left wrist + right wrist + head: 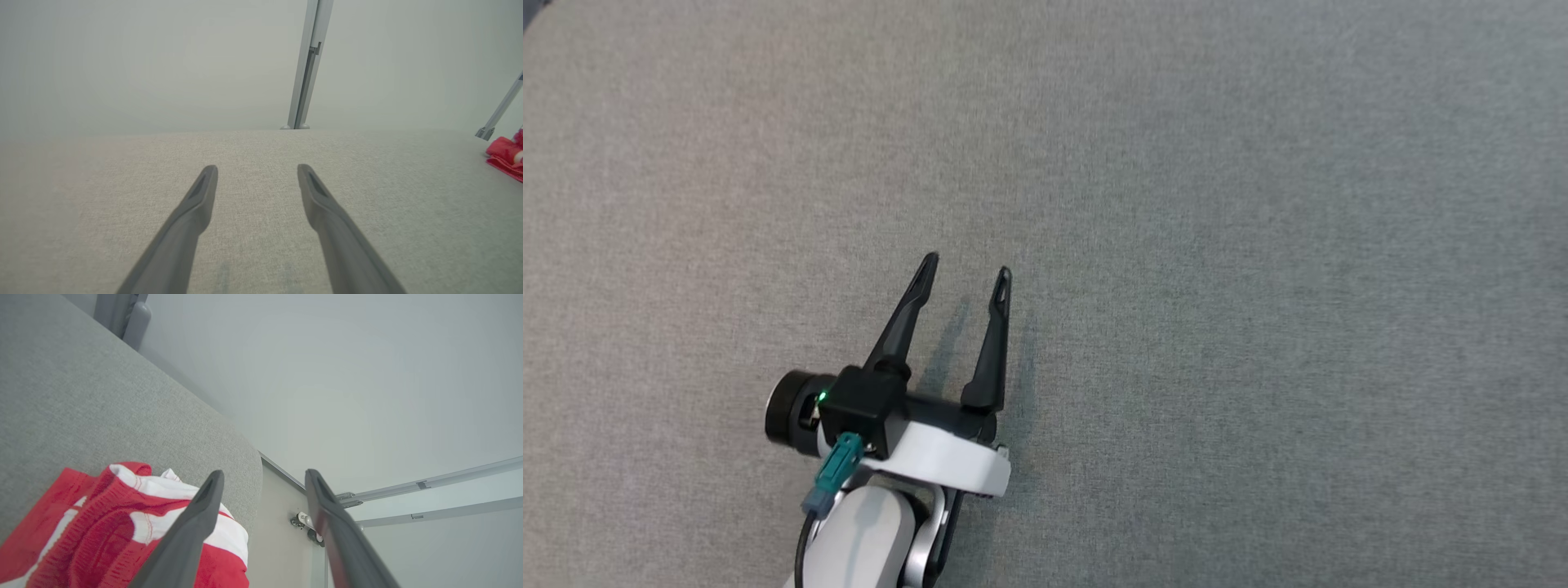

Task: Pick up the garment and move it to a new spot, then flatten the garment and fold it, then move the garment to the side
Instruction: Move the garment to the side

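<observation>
The garment is red with white bands and lies bunched on the grey fabric surface near its rounded edge. In the right wrist view my right gripper hovers open above that edge, its left finger over the cloth and nothing between the fingers. The garment also appears as a red heap at the far right of the left wrist view. My left gripper stands open low over bare grey fabric, and in its own wrist view the left gripper holds nothing.
The grey upholstered surface stretches wide around the left gripper. Its rounded edge drops to a pale floor. Metal frame posts stand behind the surface, with rails and a small caster below the right gripper.
</observation>
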Controlling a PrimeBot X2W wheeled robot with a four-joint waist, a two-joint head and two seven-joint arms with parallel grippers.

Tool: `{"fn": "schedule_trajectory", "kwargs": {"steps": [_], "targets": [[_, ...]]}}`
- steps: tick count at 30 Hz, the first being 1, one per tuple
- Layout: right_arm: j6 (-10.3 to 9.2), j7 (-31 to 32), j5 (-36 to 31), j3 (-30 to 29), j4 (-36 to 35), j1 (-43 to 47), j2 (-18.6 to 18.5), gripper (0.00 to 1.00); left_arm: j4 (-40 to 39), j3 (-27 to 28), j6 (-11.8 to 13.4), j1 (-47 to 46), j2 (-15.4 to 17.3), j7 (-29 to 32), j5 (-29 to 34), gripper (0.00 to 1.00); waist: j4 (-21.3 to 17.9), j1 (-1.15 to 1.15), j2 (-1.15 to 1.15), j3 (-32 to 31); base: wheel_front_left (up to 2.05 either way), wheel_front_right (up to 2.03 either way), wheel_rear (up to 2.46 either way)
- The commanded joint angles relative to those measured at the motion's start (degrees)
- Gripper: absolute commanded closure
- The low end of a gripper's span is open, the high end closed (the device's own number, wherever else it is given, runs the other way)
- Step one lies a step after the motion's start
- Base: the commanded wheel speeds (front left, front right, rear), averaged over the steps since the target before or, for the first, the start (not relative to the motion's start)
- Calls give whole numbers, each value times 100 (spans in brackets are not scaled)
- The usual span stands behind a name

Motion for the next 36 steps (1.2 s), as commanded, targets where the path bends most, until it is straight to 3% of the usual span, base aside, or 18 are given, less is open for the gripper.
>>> {"fn": "schedule_trajectory", "kwargs": {"steps": [1,7,12,16,23,26,27,29,34,36], "targets": [[-2,-121,47,-50,20,-28,136,0,10,67,-3,83,27,-24,60,0,-66,0,0,-265,0,0,0],[-2,-879,239,-603,5,69,1259,0,-10,453,-89,432,25,-24,270,0,-262,0,0,-800,0,0,0],[-2,-1127,204,-1343,-304,504,2231,0,-149,747,-137,655,25,-24,323,0,-398,0,0,-1183,0,0,0],[-2,-1135,56,-2550,-1053,1304,3016,0,-328,907,-176,777,25,-17,339,0,-449,0,0,-1398,0,0,0],[-1,-1134,-1171,-4282,-2323,3078,4346,0,-409,984,-163,1020,23,-17,321,0,-403,0,0,-1741,0,0,0],[-2,-1135,-1875,-4523,-2753,3774,4874,0,-401,1018,-146,1169,24,-17,308,0,-392,0,0,-1894,0,0,0],[-2,-1135,-1875,-4523,-2753,3774,4874,0,-401,1018,-146,1169,24,-17,308,0,-392,0,0,-1894,0,0,0],[-2,-1136,-2113,-4605,-2935,4156,5257,0,-393,1035,-134,1291,25,-17,285,0,-392,0,0,-1980,0,0,0],[-2,-1135,-2703,-4781,-3052,4851,5877,0,-298,1019,-411,1535,22,-16,-4,0,-354,0,0,-2112,0,0,0],[-2,-1135,-2781,-4866,-3059,5012,6057,0,-243,1066,-411,1647,29,-16,2,0,-341,0,0,-2138,0,0,0]]}}
